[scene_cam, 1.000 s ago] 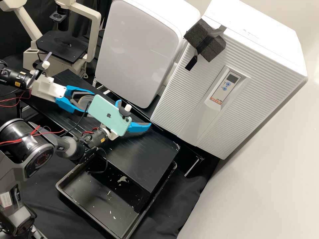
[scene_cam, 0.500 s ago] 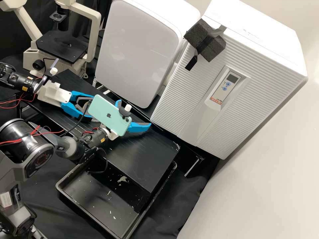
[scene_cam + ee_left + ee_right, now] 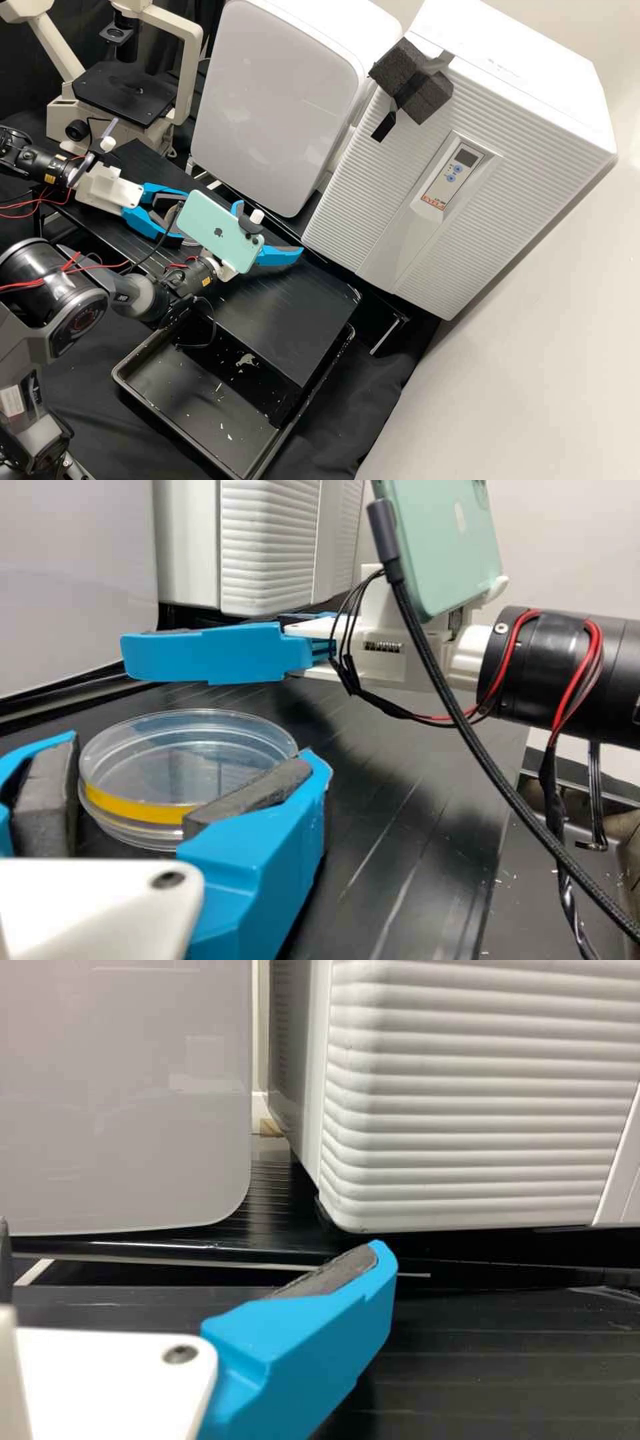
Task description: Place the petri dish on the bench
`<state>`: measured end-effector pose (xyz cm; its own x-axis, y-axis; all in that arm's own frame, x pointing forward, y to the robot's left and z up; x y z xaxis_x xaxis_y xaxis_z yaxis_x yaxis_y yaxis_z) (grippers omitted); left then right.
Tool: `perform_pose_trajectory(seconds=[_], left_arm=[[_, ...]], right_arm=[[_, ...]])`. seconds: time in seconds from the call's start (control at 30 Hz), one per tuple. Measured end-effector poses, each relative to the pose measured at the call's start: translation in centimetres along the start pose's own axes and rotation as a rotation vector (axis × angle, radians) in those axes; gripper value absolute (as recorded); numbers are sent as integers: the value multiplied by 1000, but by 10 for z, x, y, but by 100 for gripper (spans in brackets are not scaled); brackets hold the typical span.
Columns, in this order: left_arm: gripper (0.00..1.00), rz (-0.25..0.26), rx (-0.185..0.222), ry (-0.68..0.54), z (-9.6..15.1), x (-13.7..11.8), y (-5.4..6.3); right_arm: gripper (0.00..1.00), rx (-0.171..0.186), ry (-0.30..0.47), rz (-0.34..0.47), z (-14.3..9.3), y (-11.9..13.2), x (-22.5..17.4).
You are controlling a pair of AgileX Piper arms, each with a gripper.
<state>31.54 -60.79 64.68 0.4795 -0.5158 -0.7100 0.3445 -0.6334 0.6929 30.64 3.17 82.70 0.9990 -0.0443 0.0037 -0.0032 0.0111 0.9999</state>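
Left gripper point(image 3: 200, 750): since the earliest frame it has shifted towards the phone point(image 3: 213, 233) in the high view, the petri dish point(image 3: 160, 765) going with it; over the last half second its position looks much the same.
Petri dish: between the left gripper's dark pads point(image 3: 45, 805), looking level, with a yellow layer inside, low over the bench point(image 3: 380, 810); whether its base touches down I cannot tell.
Pads: closed in to the dish's width, apparently against its sides; probably chosen so that the dish stays flat and its contents undisturbed.
Left wrist point(image 3: 50, 167): comes in from the left edge of the high view, reaching low and nearly flat over the bench, which suits a gentle set-down.
Right gripper point(image 3: 269, 227): spread wide with nothing between its fingers, just beyond the phone mounted at its wrist, probably waiting out of the way.
Next: likely settle the base fully, ease the pads apart evenly, then back straight off.
Risk: a pad dragging on the rim could slide or tip the dish, and the right gripper is near enough to be bumped.
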Motion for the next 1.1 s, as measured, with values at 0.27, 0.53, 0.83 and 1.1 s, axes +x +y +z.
perform_pose_trajectory(seconds=[0.27, 0.53, 0.83, 1.1], left_arm=[[100, 13, 12, -1, -2, -5, 5], [100, 78, 91, 85, -6, -43, 15], [100, 286, 270, 279, -3, -100, 19], [100, 384, 237, 411, -18, -128, 7]], right_arm=[[100, 0, 0, 0, 0, 0, 0], [100, 0, 0, 0, 0, 0, 0], [100, 0, 0, 0, 0, 0, 0], [100, 0, 0, 0, 0, 0, 0]])
